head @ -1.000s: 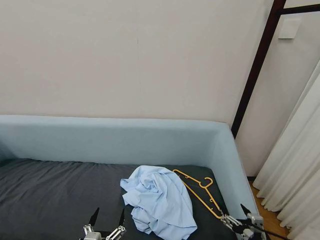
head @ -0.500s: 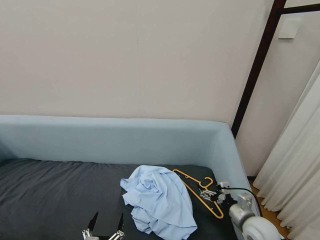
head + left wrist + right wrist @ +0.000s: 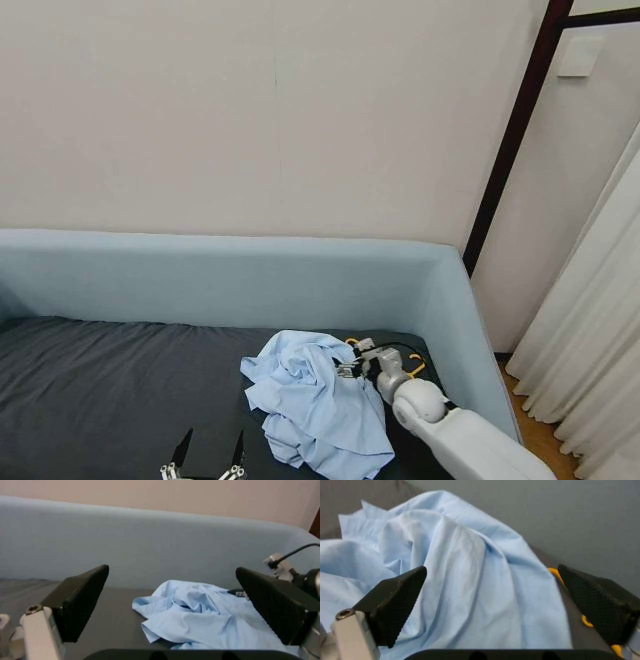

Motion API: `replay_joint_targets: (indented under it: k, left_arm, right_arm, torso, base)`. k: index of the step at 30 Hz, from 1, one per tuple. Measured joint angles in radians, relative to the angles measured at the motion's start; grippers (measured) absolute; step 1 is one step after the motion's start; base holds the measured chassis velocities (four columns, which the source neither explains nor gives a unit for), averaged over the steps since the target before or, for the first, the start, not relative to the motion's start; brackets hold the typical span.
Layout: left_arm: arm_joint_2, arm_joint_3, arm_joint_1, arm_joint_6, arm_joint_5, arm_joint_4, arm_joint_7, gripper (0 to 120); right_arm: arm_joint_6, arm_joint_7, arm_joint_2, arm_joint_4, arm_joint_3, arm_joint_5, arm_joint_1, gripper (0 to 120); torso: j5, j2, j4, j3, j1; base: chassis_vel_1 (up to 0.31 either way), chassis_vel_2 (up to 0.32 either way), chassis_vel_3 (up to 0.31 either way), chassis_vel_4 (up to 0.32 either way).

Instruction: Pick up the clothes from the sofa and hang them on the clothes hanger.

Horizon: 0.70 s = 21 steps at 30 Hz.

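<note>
Sofa (image 3: 120, 385): right gripper (image 3: 346, 369) at shirt (image 3: 315, 405), fingers (image 3: 395, 603) spread; left gripper (image 3: 213, 447) nearer.

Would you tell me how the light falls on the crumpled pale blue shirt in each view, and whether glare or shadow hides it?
Head view: soft, even light on the crumpled pale blue shirt, no glare, the open right gripper at its edge. Left wrist view: evenly lit beyond the open left gripper. Right wrist view: gentle fold shadows, nothing hidden.

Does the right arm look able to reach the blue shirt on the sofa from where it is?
Probably yes: the right gripper hovers at the right edge of the blue shirt, jaws open toward its folds, nothing between. The left gripper hangs high over the sofa seat, open.
</note>
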Motion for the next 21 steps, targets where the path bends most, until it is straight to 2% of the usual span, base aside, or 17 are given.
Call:
replay_joint_targets:
  k: [3, 4, 7, 11, 17, 21]
  left_arm:
    - [-0.004, -0.01, 0.004, -0.002, 0.0, -0.003, -0.001, 100]
    - [-0.004, -0.01, 0.004, -0.002, 0.0, -0.003, -0.001, 100]
    - [-0.012, -0.012, 0.01, -0.004, 0.006, -0.007, -0.001, 100]
    - [-0.018, -0.019, 0.004, -0.004, 0.006, -0.011, -0.004, 100]
    - [-0.018, -0.023, 0.001, -0.003, -0.003, -0.016, -0.008, 100]
    - [-0.022, -0.023, 0.002, -0.004, -0.003, -0.013, -0.009, 100]
  right_arm:
    - [0.048, -0.027, 0.104, -0.164, -0.033, -0.051, 0.048, 100]
    - [0.048, -0.027, 0.104, -0.164, -0.033, -0.051, 0.048, 100]
    - [0.096, -0.043, 0.187, -0.274, -0.037, -0.061, 0.076, 100]
    - [0.121, -0.058, 0.225, -0.323, -0.037, -0.064, 0.086, 98]
    - [0.144, -0.067, 0.267, -0.383, -0.037, -0.099, 0.088, 75]
    - [0.151, -0.07, 0.28, -0.413, -0.034, -0.119, 0.088, 66]
  torso:
    - [0.0, 0.0, -0.0002, 0.0, 0.0]
    - [0.0, 0.0, -0.0002, 0.0, 0.0]
    - [0.0, 0.0, 0.0003, 0.0, 0.0]
    - [0.0, 0.0, -0.0001, 0.0, 0.0]
    - [0.0002, 0.0, -0.0001, 0.0, 0.0]
    - [0.0002, 0.0, 0.0, 0.0, 0.0]
  base:
    - [0.0, 0.0, 0.0, 0.0]
    - [0.0, 0.0, 0.0, 0.0]
    - [0.0, 0.0, 0.0, 0.0]
    - [0.0, 0.0, 0.0, 0.0]
    - [0.0, 0.0, 0.0, 0.0]
    - [0.0, 0.0, 0.0, 0.0]
